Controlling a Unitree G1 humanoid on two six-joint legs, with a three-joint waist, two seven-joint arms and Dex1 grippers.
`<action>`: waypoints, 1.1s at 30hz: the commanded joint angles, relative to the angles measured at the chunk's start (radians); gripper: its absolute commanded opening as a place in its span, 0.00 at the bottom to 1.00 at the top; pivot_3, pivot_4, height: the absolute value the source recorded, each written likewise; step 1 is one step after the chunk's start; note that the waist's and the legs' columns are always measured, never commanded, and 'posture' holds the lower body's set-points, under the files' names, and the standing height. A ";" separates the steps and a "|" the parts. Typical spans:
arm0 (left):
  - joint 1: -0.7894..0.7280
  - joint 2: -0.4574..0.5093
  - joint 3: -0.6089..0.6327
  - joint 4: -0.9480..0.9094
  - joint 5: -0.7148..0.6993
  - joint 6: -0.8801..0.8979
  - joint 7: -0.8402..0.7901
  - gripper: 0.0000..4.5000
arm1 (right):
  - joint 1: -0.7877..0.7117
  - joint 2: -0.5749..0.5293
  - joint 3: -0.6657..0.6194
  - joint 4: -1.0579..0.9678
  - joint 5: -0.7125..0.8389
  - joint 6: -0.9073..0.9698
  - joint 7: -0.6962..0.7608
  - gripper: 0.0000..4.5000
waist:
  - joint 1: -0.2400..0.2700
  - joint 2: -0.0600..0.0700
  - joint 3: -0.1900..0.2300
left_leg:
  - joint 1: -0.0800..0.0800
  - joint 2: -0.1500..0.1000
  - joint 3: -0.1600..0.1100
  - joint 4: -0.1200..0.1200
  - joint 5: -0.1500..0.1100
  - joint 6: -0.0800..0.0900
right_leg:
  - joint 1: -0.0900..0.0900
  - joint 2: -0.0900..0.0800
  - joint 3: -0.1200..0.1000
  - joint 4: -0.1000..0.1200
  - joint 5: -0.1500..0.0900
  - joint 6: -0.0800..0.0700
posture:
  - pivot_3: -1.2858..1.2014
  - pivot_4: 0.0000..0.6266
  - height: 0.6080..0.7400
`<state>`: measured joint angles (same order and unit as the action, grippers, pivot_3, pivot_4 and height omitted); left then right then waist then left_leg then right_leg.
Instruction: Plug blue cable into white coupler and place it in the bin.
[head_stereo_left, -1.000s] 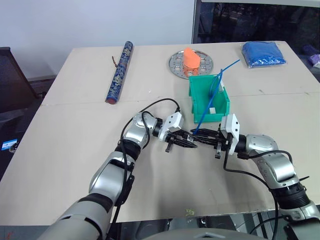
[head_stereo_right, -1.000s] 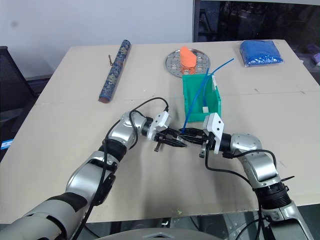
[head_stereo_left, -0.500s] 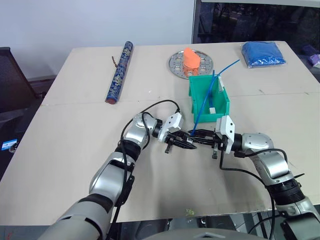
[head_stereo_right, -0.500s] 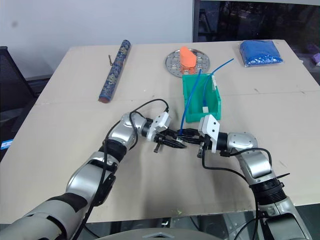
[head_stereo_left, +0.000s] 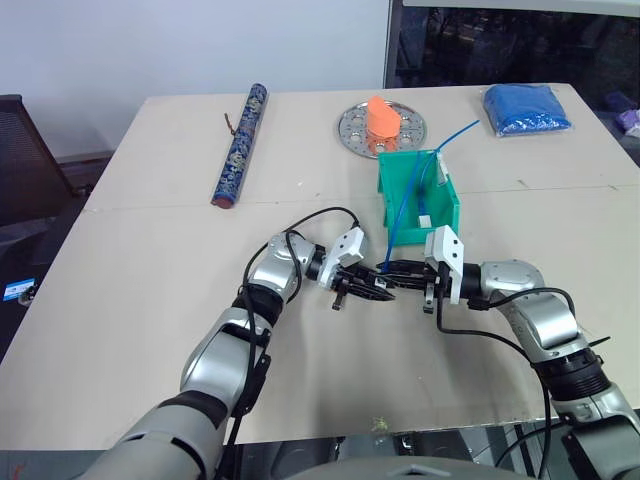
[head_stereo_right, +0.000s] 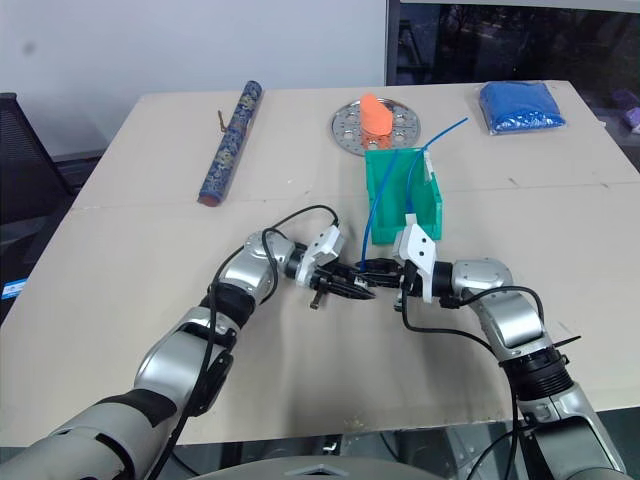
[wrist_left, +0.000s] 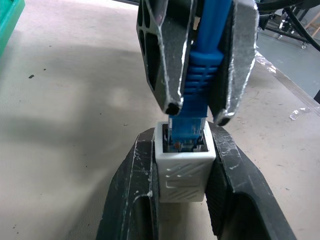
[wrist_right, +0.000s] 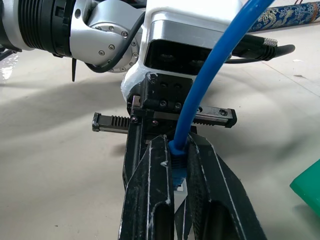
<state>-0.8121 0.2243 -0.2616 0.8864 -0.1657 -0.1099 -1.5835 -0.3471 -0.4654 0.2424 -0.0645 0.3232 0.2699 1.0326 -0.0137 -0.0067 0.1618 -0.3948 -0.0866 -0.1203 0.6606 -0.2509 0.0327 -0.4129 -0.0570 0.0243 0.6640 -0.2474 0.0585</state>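
Since 1 second ago my right gripper (head_stereo_left: 402, 270) has moved down, and the blue cable (head_stereo_left: 410, 190) now arcs up closer to the bin (head_stereo_left: 447, 215). Both grippers meet tip to tip low over the table (head_stereo_left: 150, 300), just in front of the bin.

My left gripper (wrist_left: 182, 200) is narrow, clamped on the white coupler (wrist_left: 183, 170) with a finger on each side wall, socket facing the other gripper. My right gripper is pinched fully on the cable's blue strain-relief boot, just behind the plug. In the left wrist view the plug tip sits inside the socket mouth; I cannot tell whether it has latched.

I judge the coupler light, rigid and slick-sided, so it could twist in a 2-finger pinch if I push off-axis; holding it by the flat walls is right. The cable is light and springy, too limp to push from further back, so the boot is the only sensible hold. The plug's latch tab looks fragile. The cable's free end (head_stereo_left: 474, 123) is above the bin.
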 joint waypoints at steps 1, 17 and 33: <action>-0.028 -0.021 0.073 -0.100 -0.071 -0.023 0.003 0.13 | 0.050 0.038 0.042 0.073 0.020 0.091 0.007 0.00 | 0.000 0.000 0.000 | 0.000 0.000 0.000 0.000 0.000 0.000 | 0.000 0.000 0.000 0.000 0.000 0.000 | 0.52 0.24 1.00; 0.180 0.081 0.171 -0.626 -0.097 0.243 0.302 0.99 | -0.207 -0.027 -0.287 -0.116 0.344 0.425 -0.135 0.00 | -0.005 0.000 0.001 | -0.003 0.000 -0.001 0.001 0.000 0.000 | -0.002 -0.005 0.003 0.001 0.000 0.000 | 0.52 0.24 1.00; 0.209 0.157 0.173 -1.223 -0.050 0.847 0.862 0.99 | -0.644 -0.063 -0.176 0.607 0.075 0.330 -0.068 0.00 | -0.001 0.001 0.001 | -0.003 0.000 0.000 0.000 0.000 0.000 | -0.002 -0.005 0.004 -0.001 0.001 -0.001 | 0.52 0.24 1.00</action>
<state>-0.5741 0.3815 -0.0918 -0.2721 -0.2273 0.6964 -0.7784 -0.9425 -0.5321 0.0708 0.5004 0.4354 0.6648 0.9608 -0.0149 -0.0062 0.1626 -0.3978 -0.0867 -0.1202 0.6600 -0.2509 0.0324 -0.4150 -0.0621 0.0280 0.6631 -0.2464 0.0572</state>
